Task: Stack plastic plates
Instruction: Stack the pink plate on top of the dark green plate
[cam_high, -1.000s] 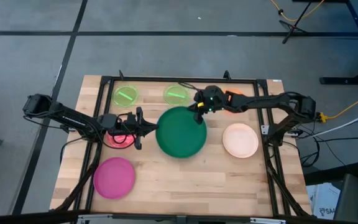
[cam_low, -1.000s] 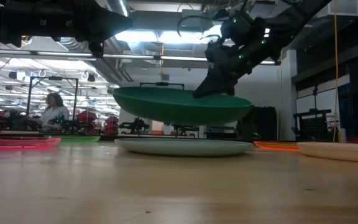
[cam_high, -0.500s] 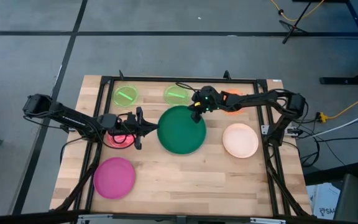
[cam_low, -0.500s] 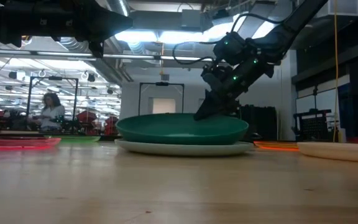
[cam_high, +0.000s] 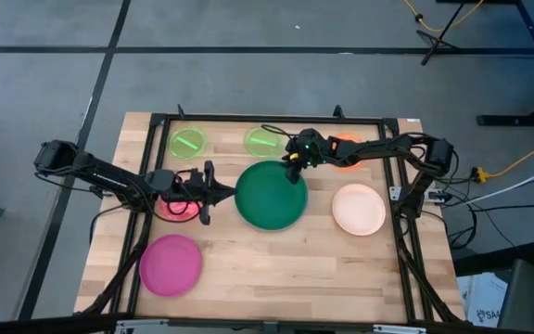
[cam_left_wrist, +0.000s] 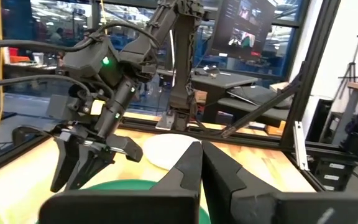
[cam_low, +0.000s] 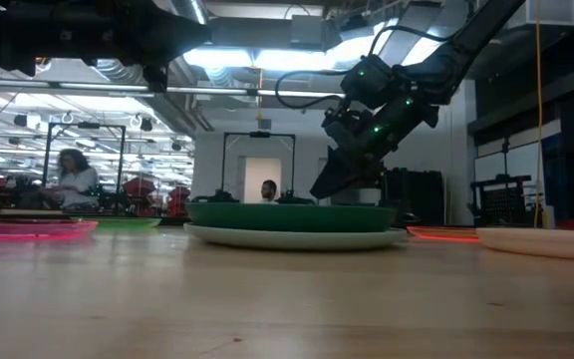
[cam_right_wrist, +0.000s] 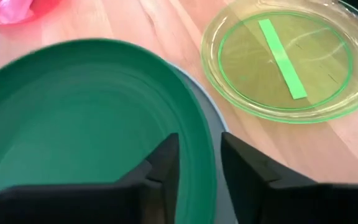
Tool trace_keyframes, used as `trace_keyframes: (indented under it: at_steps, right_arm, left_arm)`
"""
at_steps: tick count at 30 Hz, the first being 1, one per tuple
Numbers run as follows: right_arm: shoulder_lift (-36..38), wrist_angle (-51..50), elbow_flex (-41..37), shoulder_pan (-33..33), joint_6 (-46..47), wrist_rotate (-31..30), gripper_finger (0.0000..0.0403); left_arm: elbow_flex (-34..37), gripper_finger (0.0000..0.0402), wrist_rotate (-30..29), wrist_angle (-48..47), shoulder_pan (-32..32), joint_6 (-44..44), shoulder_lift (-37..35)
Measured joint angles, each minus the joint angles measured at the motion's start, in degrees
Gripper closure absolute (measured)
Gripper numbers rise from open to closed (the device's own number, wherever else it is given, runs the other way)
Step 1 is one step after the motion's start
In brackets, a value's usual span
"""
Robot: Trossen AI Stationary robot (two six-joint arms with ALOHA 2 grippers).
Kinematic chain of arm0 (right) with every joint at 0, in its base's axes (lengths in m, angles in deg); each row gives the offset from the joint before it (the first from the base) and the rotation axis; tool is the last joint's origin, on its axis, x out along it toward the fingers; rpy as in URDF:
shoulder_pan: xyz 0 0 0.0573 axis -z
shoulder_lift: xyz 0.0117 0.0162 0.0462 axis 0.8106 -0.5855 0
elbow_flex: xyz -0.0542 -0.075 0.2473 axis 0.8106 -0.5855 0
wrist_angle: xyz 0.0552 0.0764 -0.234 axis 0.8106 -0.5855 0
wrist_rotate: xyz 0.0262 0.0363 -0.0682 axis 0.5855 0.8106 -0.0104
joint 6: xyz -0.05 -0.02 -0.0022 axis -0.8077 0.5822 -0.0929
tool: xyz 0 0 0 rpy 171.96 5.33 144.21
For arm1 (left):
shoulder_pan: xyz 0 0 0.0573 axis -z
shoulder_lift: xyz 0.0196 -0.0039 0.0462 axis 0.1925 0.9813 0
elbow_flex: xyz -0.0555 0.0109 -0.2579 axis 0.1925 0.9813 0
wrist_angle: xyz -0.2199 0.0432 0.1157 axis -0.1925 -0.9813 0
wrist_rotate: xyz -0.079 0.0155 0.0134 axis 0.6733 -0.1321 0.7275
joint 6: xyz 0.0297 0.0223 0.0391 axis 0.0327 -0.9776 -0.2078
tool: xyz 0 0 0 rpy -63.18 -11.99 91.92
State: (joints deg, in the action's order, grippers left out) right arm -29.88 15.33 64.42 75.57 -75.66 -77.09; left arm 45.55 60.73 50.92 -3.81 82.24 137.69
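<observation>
The large dark green plate [cam_high: 270, 195] lies nested in the light blue plate [cam_low: 297, 236] at the table's middle. My right gripper [cam_high: 293, 163] is open at the green plate's far right rim [cam_right_wrist: 205, 155], one finger inside the rim and one outside. In the low view its tips [cam_low: 327, 189] stand just above the rim. My left gripper [cam_high: 213, 193] is shut and hovers left of the stack, beside the pink-red plate [cam_high: 179, 208]. The magenta plate [cam_high: 170, 264], the peach plate [cam_high: 358, 209] and two lime plates [cam_high: 188, 142] [cam_high: 263, 141] lie flat on the table.
An orange plate [cam_high: 349, 154] lies partly under my right arm at the far right. A black frame [cam_high: 156, 119] runs around the wooden table top. Bare wood shows along the near edge between the magenta and peach plates. People sit in the room beyond [cam_low: 73, 179].
My right gripper has come down toward the table with the green plate and let go of its rim. The plate, held tilted above the light blue plate a second ago, now rests flat in it.
</observation>
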Motion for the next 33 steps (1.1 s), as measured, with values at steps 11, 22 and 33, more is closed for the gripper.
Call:
trace_keyframes:
  at_steps: [11,22,33]
  right_arm:
    - [13.28,-8.98,-2.56,-9.45,-7.98,0.85,0.0249]
    - [14.09,-5.1,-4.22,-29.77,-9.17,-5.72,0.0248]
    - [16.23,-17.45,-4.22,-44.12,-6.0,-9.61,0.0248]
  left_arm:
    - [0.0,0.04,11.61,3.11,2.72,-5.52,0.0]
    - [0.0,0.04,12.85,3.89,4.35,-4.67,0.57]
    - [0.0,0.0396,1.54,4.5,4.59,-6.27,0.75]
